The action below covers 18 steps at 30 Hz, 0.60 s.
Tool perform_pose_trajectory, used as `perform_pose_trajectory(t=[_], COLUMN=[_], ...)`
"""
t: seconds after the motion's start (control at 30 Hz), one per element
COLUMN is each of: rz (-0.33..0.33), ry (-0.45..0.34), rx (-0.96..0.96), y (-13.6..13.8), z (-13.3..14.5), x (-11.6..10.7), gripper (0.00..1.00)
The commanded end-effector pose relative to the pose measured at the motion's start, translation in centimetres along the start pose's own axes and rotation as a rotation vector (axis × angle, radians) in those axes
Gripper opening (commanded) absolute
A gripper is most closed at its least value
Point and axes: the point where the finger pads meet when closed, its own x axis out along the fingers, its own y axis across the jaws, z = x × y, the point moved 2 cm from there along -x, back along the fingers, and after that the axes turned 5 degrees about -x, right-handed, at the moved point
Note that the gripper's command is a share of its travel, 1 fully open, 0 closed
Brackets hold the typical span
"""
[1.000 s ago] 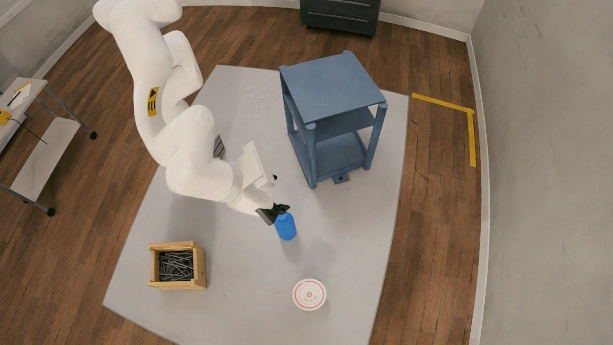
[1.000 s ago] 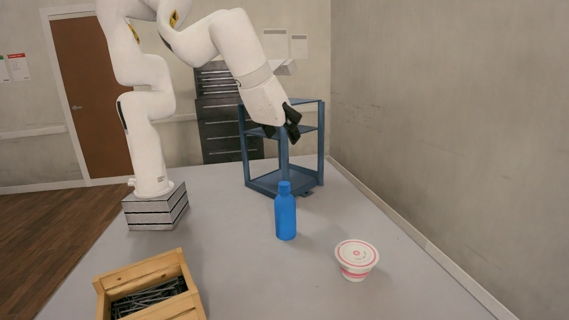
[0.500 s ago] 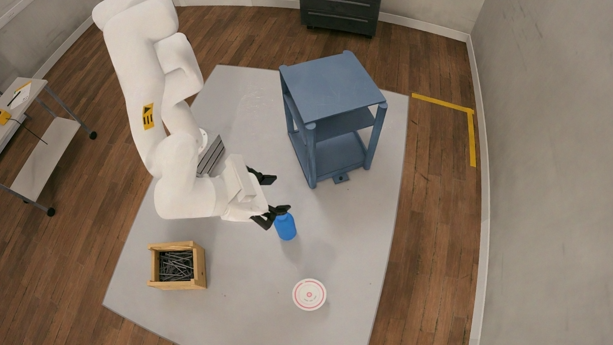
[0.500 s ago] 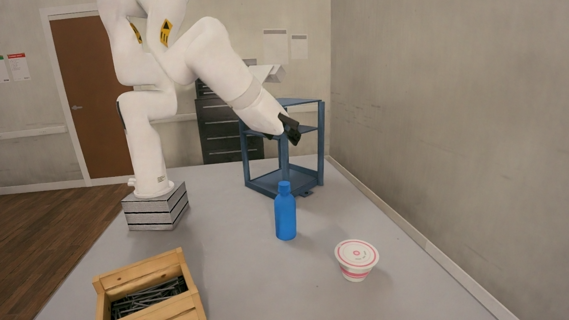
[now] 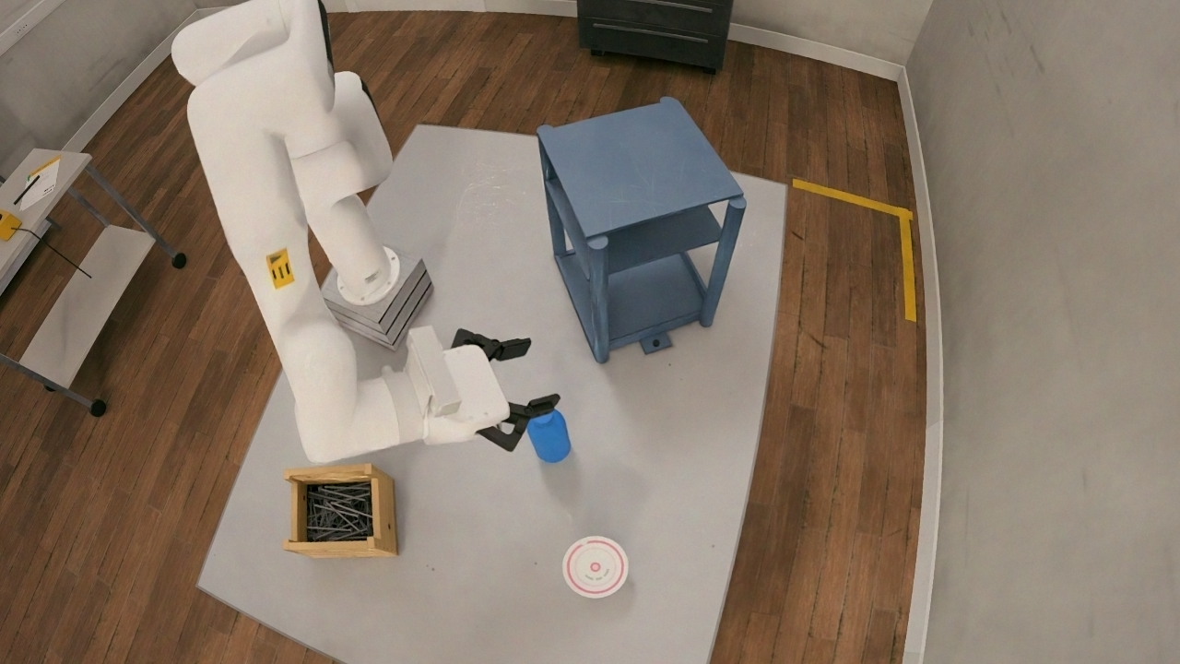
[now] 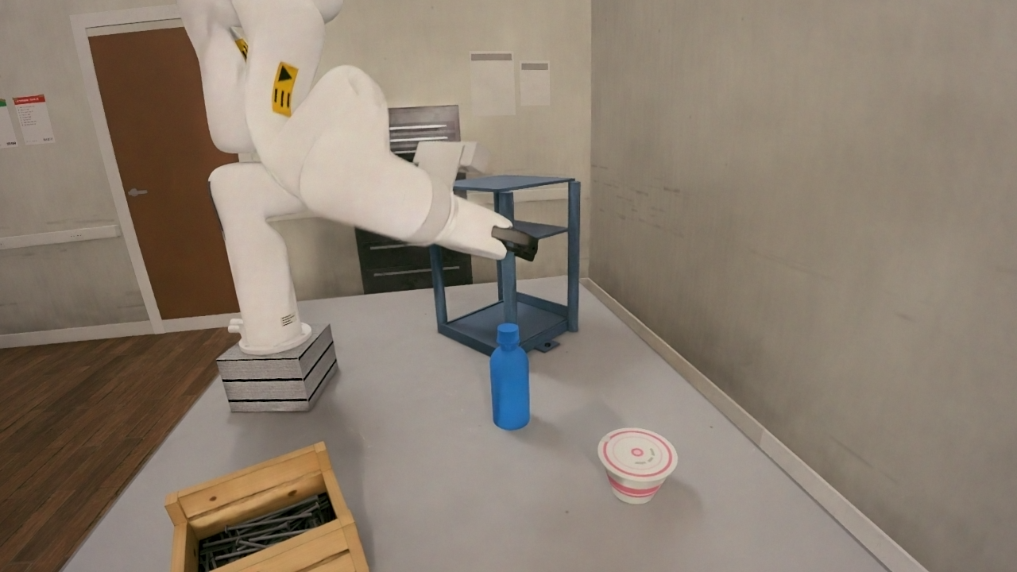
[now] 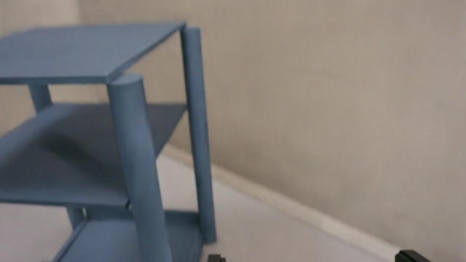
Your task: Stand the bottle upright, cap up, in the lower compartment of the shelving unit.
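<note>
The blue bottle point(image 5: 550, 438) point(image 6: 509, 388) stands upright, cap up, on the grey mat point(image 5: 462, 545) in front of the blue shelving unit point(image 5: 635, 165) point(image 6: 574, 249) point(image 7: 73, 51). The unit's lower compartment floor point(image 5: 652, 297) point(image 6: 497, 323) point(image 7: 120, 244) is bare. My gripper point(image 5: 530, 376) point(image 6: 524, 247) point(image 7: 313, 259) is open and empty. It lies level, well above the bottle and a little to its left, facing the shelving unit. The bottle is out of the wrist view; only the fingertips show at that view's bottom edge.
A wooden crate point(image 5: 339, 546) point(image 6: 249, 482) of metal rods sits at the mat's front left. A white cup with red rings point(image 5: 595, 566) point(image 6: 636, 462) stands in front of the bottle. The arm's base block point(image 5: 383, 309) point(image 6: 277, 373) is to the left. A wall runs along the right.
</note>
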Motion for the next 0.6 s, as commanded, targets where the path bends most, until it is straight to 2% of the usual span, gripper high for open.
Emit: perform_pose_trajectory(t=[0.0, 0.03, 0.4, 0.57], rz=[-0.006, -0.006, 0.005, 0.007], ry=[0.069, 0.069, 0.269, 0.321], rx=[-0.009, -0.009, -0.030, -0.035], y=[0.02, 0.02, 0.10, 0.11], z=[0.15, 0.15, 0.60, 0.72], x=[0.10, 0.10, 0.09, 0.12], gripper=[0.83, 0.83, 0.83, 0.83])
